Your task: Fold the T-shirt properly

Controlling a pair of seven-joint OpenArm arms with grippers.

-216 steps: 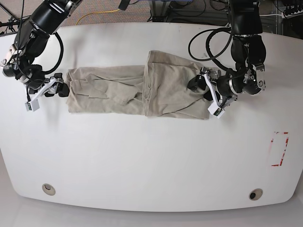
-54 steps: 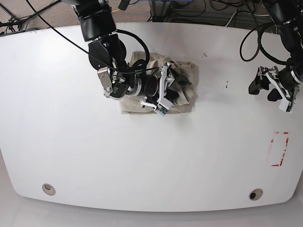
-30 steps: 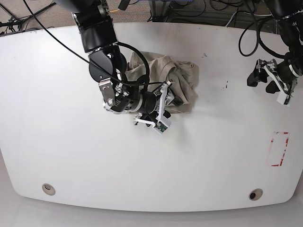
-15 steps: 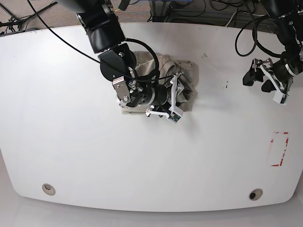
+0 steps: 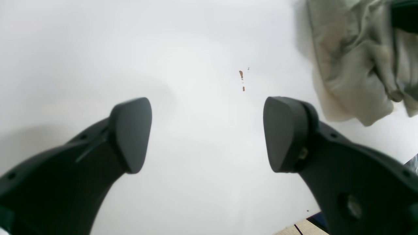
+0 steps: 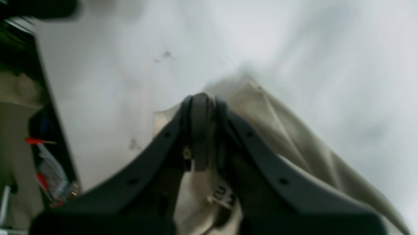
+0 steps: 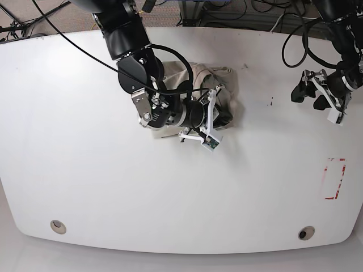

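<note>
One T-shirt (image 7: 218, 93), khaki, bunched in a compact heap on the white surface (image 7: 85, 187), partly beneath the right arm. Right claw (image 6: 204, 130): jaws pressed together on a fold of the cloth, apparently to carry that layer across. Left claw (image 5: 207, 133): jaws spread, gripping nothing, parked well apart from the cloth, likely keeping clear. Small brown specks (image 5: 241, 76) lie ahead of it; nothing obstructs.

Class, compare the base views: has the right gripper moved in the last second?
Yes. The right gripper, shut on the T-shirt, has shifted toward the red-marked rectangle, across the shirt toward its far edge.
</note>
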